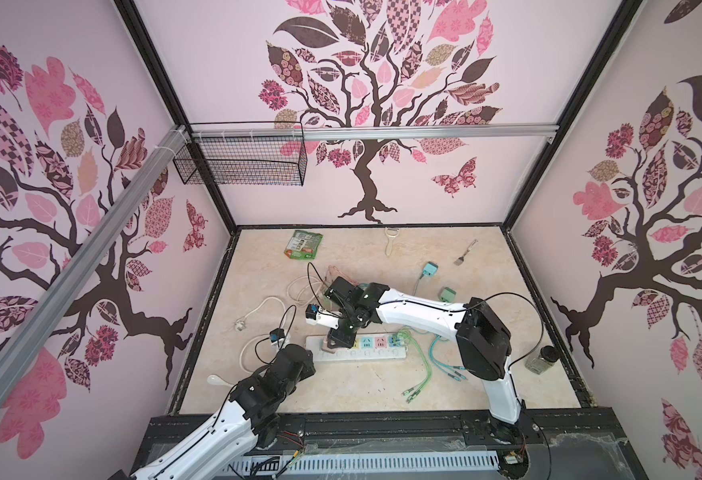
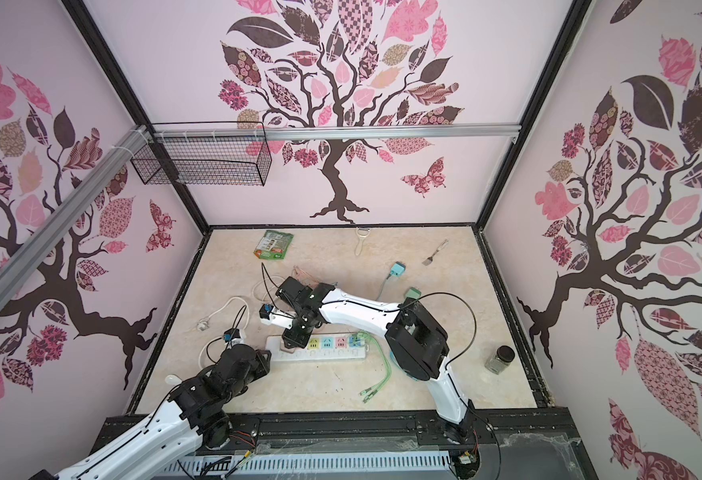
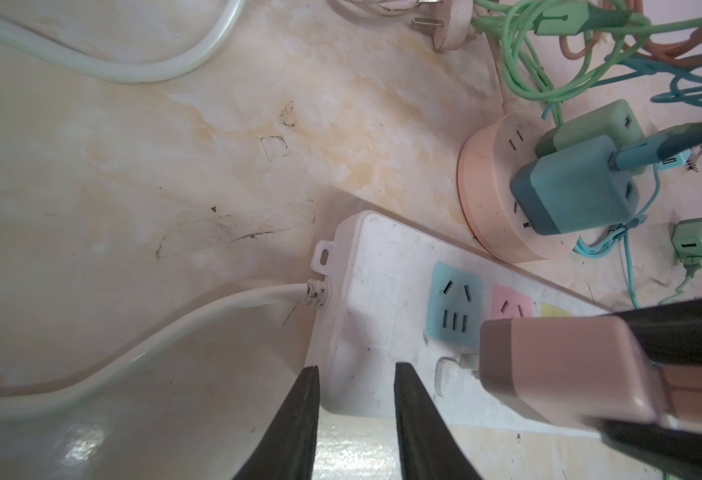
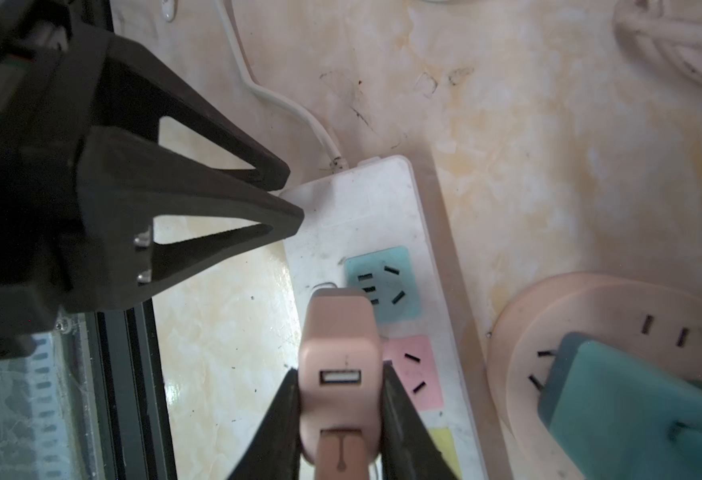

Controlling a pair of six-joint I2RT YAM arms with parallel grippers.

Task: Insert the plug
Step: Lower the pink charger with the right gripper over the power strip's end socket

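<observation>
Nearest of all, pink plug (image 4: 341,332), a squat charger block with a USB port on its back, clamped in the right gripper (image 4: 339,370), jaws pressed flat on its two broad sides. Hung just above the white power strip (image 3: 374,266) near the cord end, beside the blue socket face (image 3: 455,303). Prongs aimed at the plain row along the strip's edge, apparently not yet home, though hard to tell from this angle. Likely light, rigid and smooth-shelled, so liable to twist or slide between the pads under a downward push. Best held as now, across the mid-body on the flat faces, prong end left clear. Thin prongs, probably easy to bend on a skewed entry. Next out, left gripper (image 3: 355,370), jaws a narrow gap apart, nothing between them, tips at the strip's cord-end corner. Strip probably light enough to skate on the tabletop (image 3: 133,166), hence worth bracing. Just beyond, round pink socket hub (image 3: 490,174) with a teal adapter (image 3: 569,187) plugged in. Farther off, a tangle of green cables (image 3: 520,62). By the far wall, a green packet (image 1: 304,244).
</observation>
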